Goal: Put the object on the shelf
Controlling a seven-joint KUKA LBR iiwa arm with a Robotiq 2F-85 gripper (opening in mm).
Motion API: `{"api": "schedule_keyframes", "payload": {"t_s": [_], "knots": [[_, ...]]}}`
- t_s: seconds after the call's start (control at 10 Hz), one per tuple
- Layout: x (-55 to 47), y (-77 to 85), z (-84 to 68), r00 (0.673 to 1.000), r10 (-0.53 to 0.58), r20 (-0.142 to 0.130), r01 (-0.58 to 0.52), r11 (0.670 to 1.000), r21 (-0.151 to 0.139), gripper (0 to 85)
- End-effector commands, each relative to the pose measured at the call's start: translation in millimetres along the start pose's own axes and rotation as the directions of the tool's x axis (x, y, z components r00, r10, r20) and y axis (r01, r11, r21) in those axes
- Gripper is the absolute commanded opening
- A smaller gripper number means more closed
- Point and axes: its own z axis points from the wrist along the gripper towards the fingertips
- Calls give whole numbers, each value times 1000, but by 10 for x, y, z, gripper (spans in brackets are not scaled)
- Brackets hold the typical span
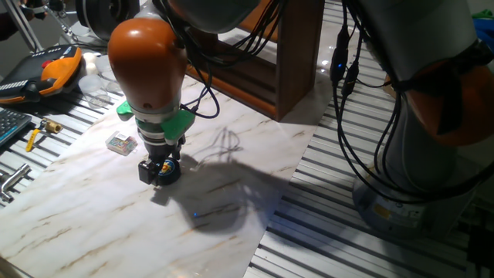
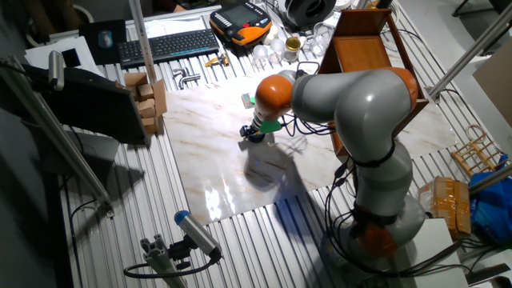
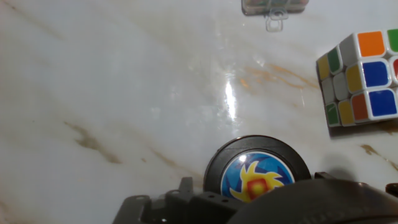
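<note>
The black round disc (image 1: 170, 173) with a blue, yellow and orange emblem lies flat on the marble table top (image 1: 93, 224). My gripper (image 1: 160, 170) is lowered straight over it, with its dark fingers on either side of the disc. In the hand view the disc (image 3: 258, 169) sits at the bottom centre, and its near part is hidden by the gripper body (image 3: 249, 208). I cannot tell whether the fingers press on it. The dark brown wooden shelf (image 1: 297, 54) stands at the far edge of the table and also shows in the other fixed view (image 2: 364, 56).
A Rubik's cube (image 3: 364, 78) and a small clear box (image 1: 121, 143) lie close to the disc. An orange teach pendant (image 1: 58, 69), a keyboard (image 2: 164, 44) and small tools sit past the table's edge. Cardboard boxes (image 2: 148, 100) stand at one side.
</note>
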Motion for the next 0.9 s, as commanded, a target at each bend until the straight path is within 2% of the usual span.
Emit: {"api": "schedule_keyframes", "payload": {"t_s": [0.0, 0.5, 0.8], "knots": [[0, 6, 7, 1000, 0, 4, 0, 1000, 0, 850], [-8, 10, 11, 1000, -3, 9, 3, 1000, 7, 850], [-13, -2, 15, 1000, -7, 4, 7, 1000, -3, 850]]}}
